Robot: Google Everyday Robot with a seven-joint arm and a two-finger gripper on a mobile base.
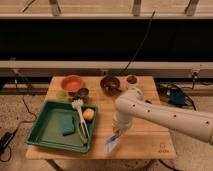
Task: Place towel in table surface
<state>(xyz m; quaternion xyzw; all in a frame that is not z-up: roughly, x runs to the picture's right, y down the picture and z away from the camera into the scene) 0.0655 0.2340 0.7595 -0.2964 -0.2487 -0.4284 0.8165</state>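
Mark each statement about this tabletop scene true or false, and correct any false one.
1. The gripper is over the table's near edge, at the towel. True.
2. The green tray sits on the table's right side. False: it is on the left.
3. A sponge lies in the tray. True.
4. The orange bowl is inside the tray. False: it stands on the table behind the tray.
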